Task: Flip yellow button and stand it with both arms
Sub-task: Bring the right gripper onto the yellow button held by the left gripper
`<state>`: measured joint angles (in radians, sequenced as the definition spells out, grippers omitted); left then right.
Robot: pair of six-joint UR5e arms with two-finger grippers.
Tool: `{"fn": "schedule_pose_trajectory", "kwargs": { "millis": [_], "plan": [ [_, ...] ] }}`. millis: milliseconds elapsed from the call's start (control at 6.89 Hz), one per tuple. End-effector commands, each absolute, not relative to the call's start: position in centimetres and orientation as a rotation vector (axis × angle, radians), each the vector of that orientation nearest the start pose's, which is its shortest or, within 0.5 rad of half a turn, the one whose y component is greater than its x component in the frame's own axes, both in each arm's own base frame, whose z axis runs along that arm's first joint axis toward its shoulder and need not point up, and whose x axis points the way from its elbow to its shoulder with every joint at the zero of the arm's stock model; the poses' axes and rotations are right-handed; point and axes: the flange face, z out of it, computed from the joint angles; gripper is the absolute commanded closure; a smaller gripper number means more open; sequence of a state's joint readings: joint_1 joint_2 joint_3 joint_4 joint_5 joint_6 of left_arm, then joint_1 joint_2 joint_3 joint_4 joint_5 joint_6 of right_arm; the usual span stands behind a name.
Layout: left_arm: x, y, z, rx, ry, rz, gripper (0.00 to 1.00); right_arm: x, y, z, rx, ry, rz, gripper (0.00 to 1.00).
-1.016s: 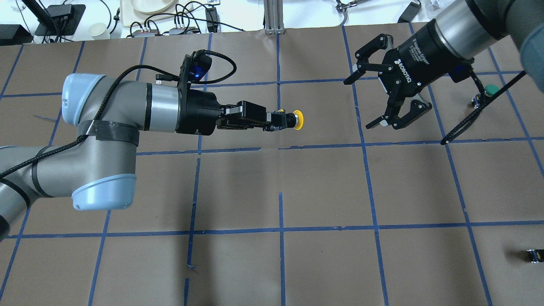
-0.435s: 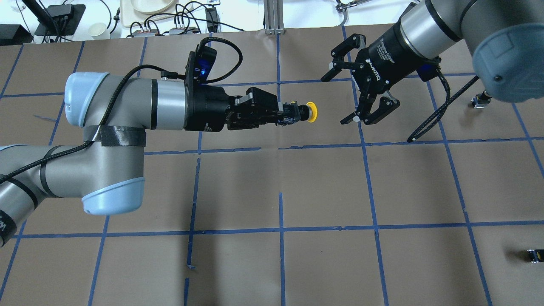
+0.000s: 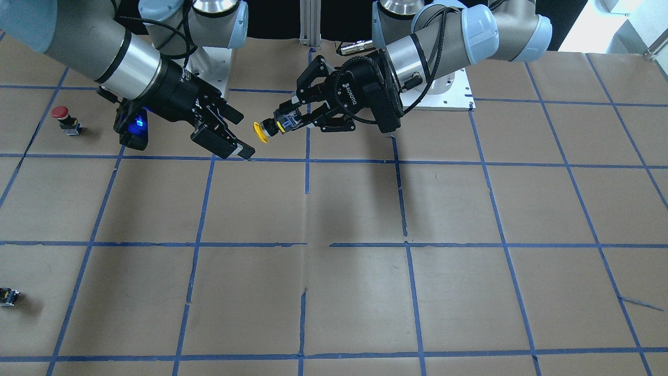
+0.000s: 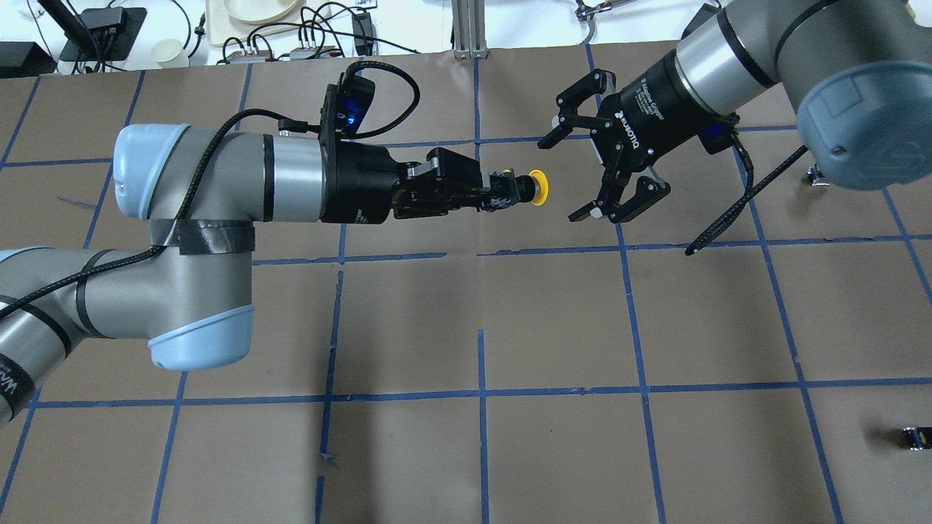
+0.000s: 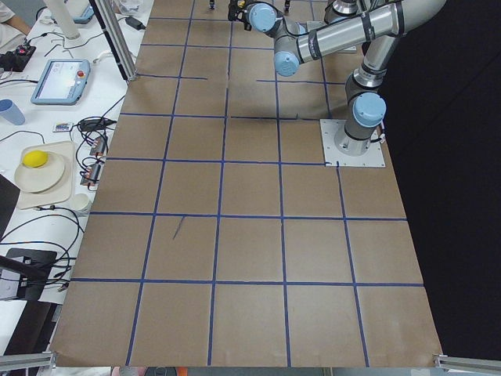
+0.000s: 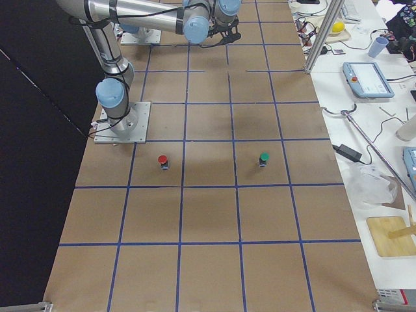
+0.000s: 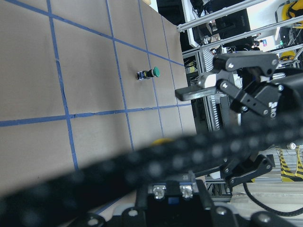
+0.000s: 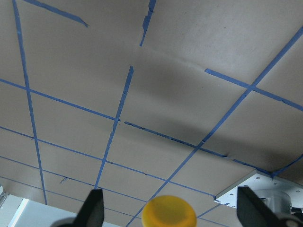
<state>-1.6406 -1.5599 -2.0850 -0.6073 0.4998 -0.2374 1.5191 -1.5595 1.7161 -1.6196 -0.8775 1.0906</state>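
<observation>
In the front-facing view the yellow button (image 3: 269,128), a small push switch with a smooth round mushroom cap on a blocky black-and-grey base, hangs sideways above the brown paper tabletop (image 3: 355,292). The black two-finger left gripper (image 3: 286,119) pinches its base, so the cap points straight away from that gripper. The black right gripper (image 3: 237,131) faces the left gripper with its fingers spread wide, clear of the cap.

From overhead, the yellow button (image 4: 526,189) juts level from the left gripper (image 4: 495,193). The gaping right gripper (image 4: 559,179) is just beyond the cap.

The left wrist view shows a sliver of yellow cap (image 7: 161,141) over a blurred black cable (image 7: 94,175), ahead of the left gripper.

In the right wrist view the glossy dome (image 8: 169,215) sits midway between dark fingertips (image 8: 92,208).
</observation>
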Motion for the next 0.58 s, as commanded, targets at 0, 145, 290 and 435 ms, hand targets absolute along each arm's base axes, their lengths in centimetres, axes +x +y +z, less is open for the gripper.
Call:
{"fn": "schedule_pose_trajectory", "kwargs": {
  "millis": [0, 145, 290, 435],
  "plan": [
    [-25.9, -43.7, 39.7, -0.13, -2.023, 0.281, 1.0, 17.7, -49.2, 44.2, 1.385, 2.063, 0.598, 0.01],
    [-26.1, -44.4, 40.6, -0.14, -2.018, 0.296, 1.0, 17.9, -49.2, 43.8, 1.383, 2.06, 0.614, 0.01],
    [-26.7, -44.6, 40.7, -0.11, -2.022, 0.269, 1.0, 17.9, -49.1, 43.4, 1.39, 2.059, 0.63, 0.03],
    [-27.2, -44.3, 40.5, -0.11, -2.057, 0.274, 1.0, 18.4, -48.8, 43.1, 1.383, 2.066, 0.644, 0.11]
  ]
}}
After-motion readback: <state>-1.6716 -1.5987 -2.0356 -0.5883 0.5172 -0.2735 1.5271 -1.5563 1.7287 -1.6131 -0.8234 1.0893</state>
